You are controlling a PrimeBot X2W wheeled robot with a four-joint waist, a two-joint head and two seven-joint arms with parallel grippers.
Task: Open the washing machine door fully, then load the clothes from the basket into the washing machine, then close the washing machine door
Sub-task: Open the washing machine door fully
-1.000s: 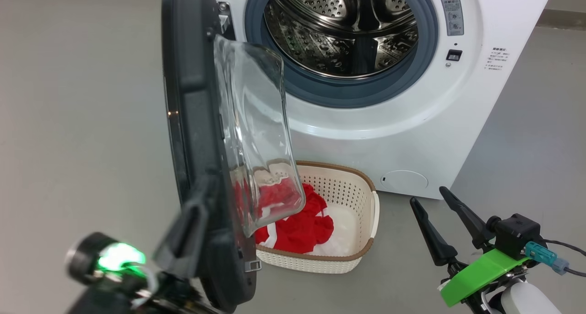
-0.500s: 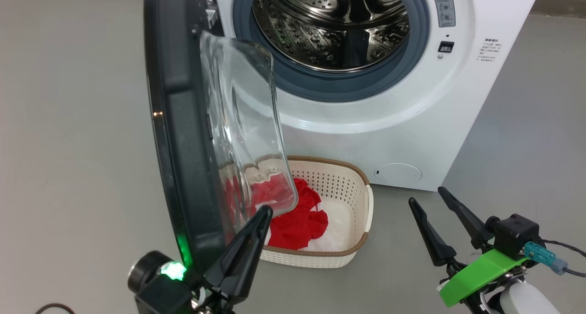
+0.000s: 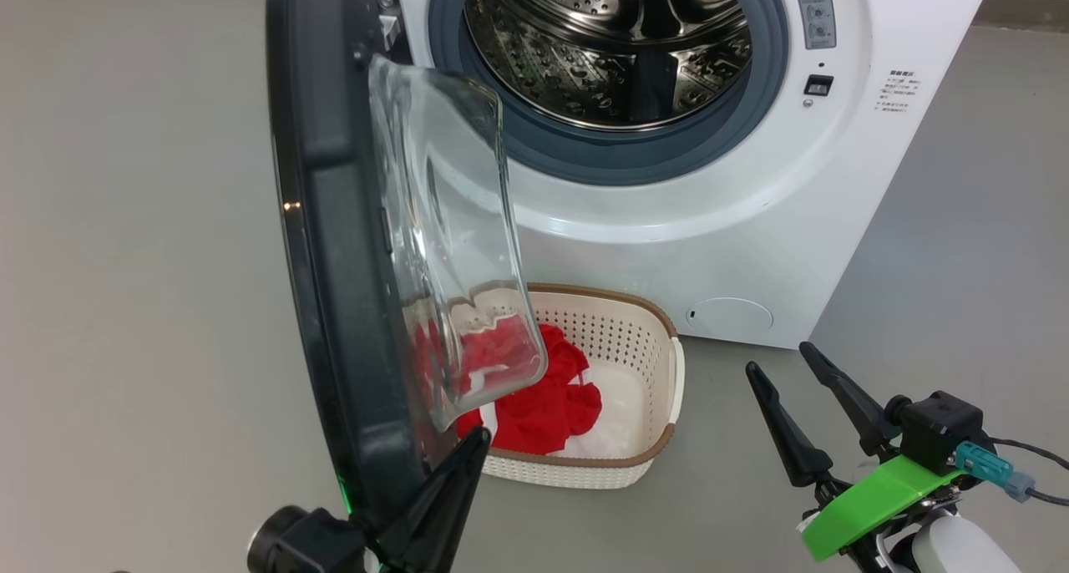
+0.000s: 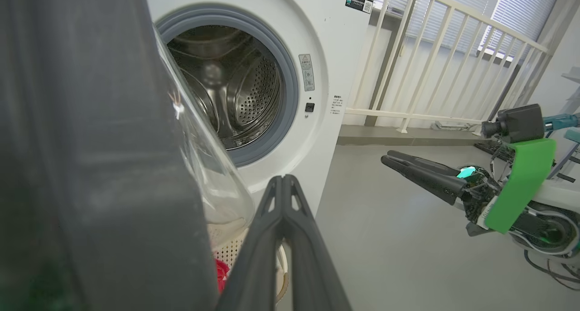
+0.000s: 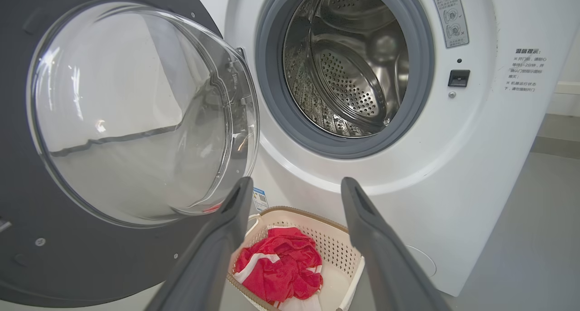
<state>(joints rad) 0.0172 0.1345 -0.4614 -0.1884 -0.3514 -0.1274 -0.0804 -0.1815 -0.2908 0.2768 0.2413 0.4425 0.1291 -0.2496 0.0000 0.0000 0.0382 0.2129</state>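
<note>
Left gripper (image 3: 478, 436) of mine is pinched shut, empty, just beside the lower edge of the open washing machine door (image 3: 334, 222). My right gripper (image 3: 778, 357) hangs spread wide, empty. Red clothes (image 3: 543, 406) lie in the basket (image 3: 622, 339).

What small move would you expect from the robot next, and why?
Probably the shut left gripper nudges the round glossy black washing machine door further leftward: the door juts straight out, not fully open, its glass bowl overhanging the cream perforated basket of red clothes.
</note>
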